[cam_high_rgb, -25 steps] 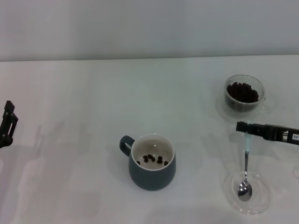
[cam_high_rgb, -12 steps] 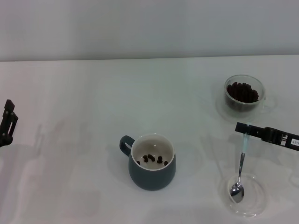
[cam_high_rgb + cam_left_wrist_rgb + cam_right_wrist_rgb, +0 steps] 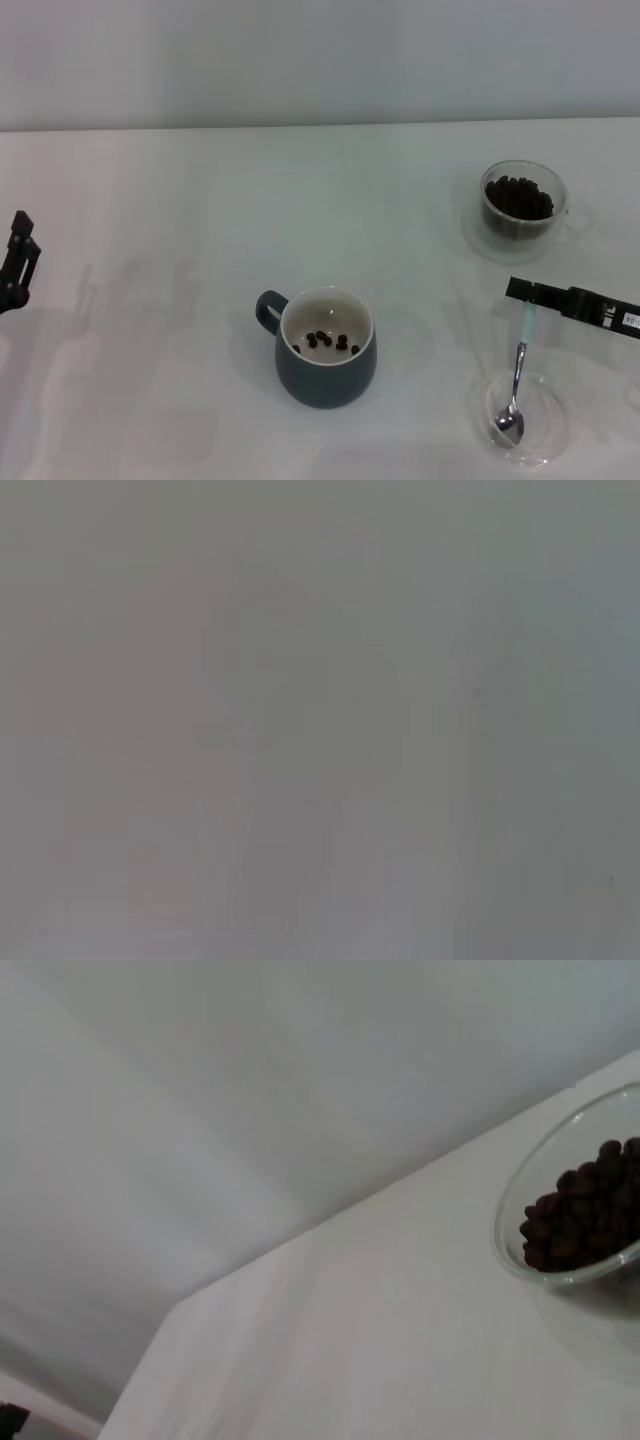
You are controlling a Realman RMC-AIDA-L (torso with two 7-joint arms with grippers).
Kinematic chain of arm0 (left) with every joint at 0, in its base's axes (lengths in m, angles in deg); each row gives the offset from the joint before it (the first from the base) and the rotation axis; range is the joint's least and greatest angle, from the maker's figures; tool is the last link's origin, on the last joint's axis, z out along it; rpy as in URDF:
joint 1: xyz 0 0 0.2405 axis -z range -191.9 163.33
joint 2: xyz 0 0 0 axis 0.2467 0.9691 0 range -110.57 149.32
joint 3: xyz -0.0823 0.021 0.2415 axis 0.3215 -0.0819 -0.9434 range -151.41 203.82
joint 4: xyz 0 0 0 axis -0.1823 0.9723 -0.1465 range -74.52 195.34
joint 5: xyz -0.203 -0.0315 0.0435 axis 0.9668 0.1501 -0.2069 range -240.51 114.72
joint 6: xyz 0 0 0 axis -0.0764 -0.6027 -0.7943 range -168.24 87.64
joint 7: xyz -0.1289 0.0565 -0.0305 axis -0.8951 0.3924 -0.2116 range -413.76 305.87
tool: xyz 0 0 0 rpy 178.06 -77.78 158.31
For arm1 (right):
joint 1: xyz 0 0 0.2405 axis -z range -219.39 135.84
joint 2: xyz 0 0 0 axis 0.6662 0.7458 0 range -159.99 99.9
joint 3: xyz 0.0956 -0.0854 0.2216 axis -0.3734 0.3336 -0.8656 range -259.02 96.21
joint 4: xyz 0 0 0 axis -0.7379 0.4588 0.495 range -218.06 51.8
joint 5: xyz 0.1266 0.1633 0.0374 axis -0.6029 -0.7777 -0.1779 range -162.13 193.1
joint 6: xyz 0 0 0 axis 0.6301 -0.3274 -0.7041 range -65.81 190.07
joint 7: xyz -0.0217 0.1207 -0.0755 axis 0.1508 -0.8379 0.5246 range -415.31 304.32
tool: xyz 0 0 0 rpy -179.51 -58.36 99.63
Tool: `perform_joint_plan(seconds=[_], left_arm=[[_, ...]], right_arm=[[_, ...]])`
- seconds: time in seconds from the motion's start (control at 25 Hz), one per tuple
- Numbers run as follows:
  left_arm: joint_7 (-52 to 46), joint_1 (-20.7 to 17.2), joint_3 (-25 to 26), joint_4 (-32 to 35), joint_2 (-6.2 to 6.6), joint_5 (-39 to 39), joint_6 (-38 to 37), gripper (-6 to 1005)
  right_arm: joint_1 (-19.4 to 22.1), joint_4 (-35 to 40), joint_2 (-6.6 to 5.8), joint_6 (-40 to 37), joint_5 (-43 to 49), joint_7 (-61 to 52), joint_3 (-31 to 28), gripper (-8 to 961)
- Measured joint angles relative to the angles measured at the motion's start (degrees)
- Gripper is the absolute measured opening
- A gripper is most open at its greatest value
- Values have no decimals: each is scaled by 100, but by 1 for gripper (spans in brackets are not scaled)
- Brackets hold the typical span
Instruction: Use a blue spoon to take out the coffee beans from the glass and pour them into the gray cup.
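With the right end effector (image 3: 528,295) clamped on the blue spoon (image 3: 517,380), we hold it bowl-down over the clear saucer (image 3: 560,437); the left end effector (image 3: 18,262) state is indeterminate.

Soft, even overhead light; faint shadows lie on the white worktop (image 3: 180,200). The left wrist view is a featureless grey blur.
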Motion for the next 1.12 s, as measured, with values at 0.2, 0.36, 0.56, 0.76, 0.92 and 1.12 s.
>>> perform_joint_plan(seconds=[0.2,0.36,0.56,0.76,0.92,1.12], left_arm=[[3,3,0,0,0,-15,0,642],[4,0,0,0,0,-22,0,643],[2,-24,0,0,-3,-17,-3,643],[0,-28,0,0,-8,-14,-9,643],[0,-31,0,0,-5,-4,-16,643],[0,-31,0,0,-2,1,-20,643]], right_arm=[[14,0,16,24,37,-70,45,163],[24,0,22,33,45,-85,50,163],[16,0,21,36,49,-127,136,163],[-19,1,29,129,50,-167,207,208],[-26,48,42,152,50,-171,210,387],[-36,85,47,153,10,-85,128,422]])
